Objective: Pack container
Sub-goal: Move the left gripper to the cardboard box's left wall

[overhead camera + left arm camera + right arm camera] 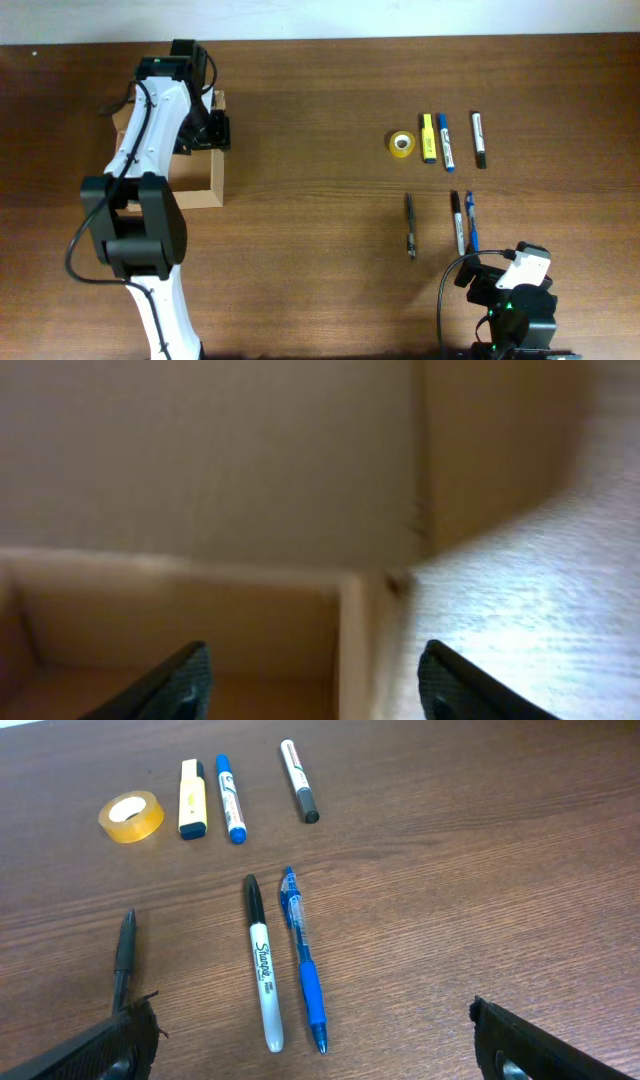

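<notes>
Here, tan cardboard container (217, 170) on grainy wooden table (320, 220); left fingers (180, 680), right fingers (110, 1050) both splayed, empty.

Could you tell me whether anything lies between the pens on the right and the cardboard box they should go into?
Nothing lies on the table between the pens and the container. However, the left arm hangs over it, and the open left gripper straddles its wall, covering part of the opening.
</notes>
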